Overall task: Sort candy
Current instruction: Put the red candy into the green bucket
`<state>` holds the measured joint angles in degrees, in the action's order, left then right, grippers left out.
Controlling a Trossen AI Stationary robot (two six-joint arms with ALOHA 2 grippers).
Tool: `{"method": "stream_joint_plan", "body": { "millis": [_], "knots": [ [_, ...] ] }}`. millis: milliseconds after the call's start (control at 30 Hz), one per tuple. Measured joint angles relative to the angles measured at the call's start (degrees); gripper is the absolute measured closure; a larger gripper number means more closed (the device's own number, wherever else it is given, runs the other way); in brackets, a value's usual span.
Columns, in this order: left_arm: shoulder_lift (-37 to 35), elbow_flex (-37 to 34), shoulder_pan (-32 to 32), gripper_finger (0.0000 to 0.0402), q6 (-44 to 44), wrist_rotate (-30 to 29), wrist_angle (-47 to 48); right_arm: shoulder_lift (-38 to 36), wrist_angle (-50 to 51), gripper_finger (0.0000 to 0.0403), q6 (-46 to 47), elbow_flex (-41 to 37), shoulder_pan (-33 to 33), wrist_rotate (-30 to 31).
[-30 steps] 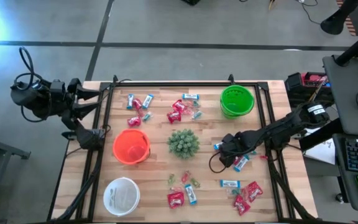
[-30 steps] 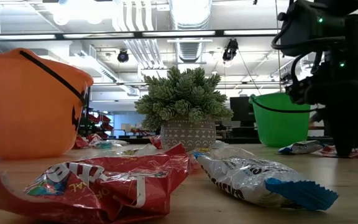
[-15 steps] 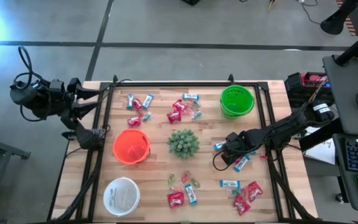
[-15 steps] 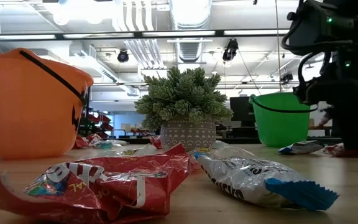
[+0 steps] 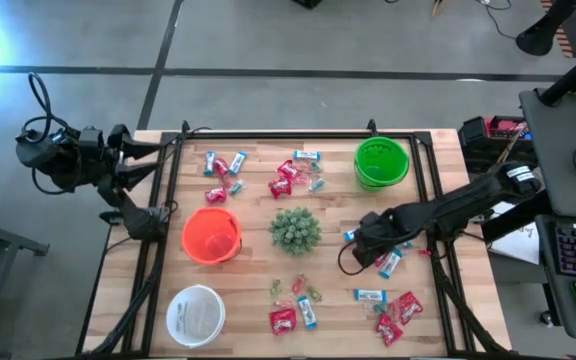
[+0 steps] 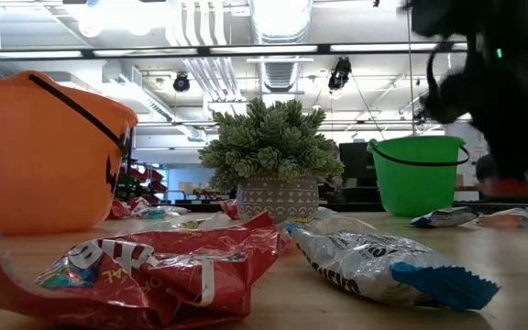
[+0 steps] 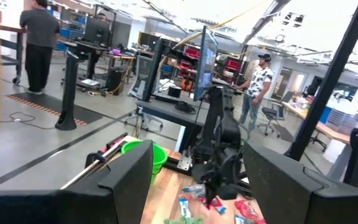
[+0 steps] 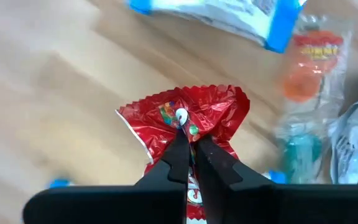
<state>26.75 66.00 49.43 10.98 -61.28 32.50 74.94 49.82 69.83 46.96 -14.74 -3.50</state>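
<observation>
Candy first: a red packet [image 8: 185, 127] is pinched between the right claw [image 8: 190, 146] fingers, which are closed tight on its crinkled edge. Your right wrist view shows the packet hanging ahead of the fingertips, with a blue-and-white bar [image 8: 213, 12] and a clear-wrapped orange piece [image 8: 306, 71] on the worktop [image 8: 55, 93] beyond it.

From above, the right claw [image 5: 366, 242] sits right of the plant [image 5: 294, 229], among a small cluster of sweets. The packet looks lifted off the wood, though I cannot be sure of clearance.

Bowls: green bowl [image 5: 381, 162] is nearest, just beyond the claw toward the back edge. Orange bowl [image 5: 211, 235] lies across the plant, well apart; white bowl [image 5: 195, 314] farther still, front left.

Judgement: if red goes to orange, you carry leftward past the plant, so keep the packet high.

Left claw [image 7: 194, 186] waits off the worktop's left edge, fingers spread wide, holding nothing.

More candy [image 5: 226, 167] sits at the back left.
</observation>
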Motion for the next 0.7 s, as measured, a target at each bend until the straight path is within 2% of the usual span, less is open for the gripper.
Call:
{"method": "stream_joint_plan", "body": {
  "millis": [167,367,500,700],
  "knots": [
    [0.0,0.0,0.0,0.017,-0.7,-1.2,0.0,-2.1,5.7,0.0395,-3.2,6.9,0.2,1.6],
    [0.0,0.0,0.0,0.017,-3.4,-2.3,0.5,-2.5,16.5,0.0395,-5.7,15.5,2.7,10.0],
    [0.0,0.0,0.0,0.017,-3.3,-2.3,1.1,-2.5,21.1,0.0395,-9.6,20.9,6.8,14.9],
    [0.0,0.0,0.0,0.017,-3.0,-2.3,1.5,-2.6,23.5,0.0394,-19.0,26.8,15.3,18.0]
  ]
}}
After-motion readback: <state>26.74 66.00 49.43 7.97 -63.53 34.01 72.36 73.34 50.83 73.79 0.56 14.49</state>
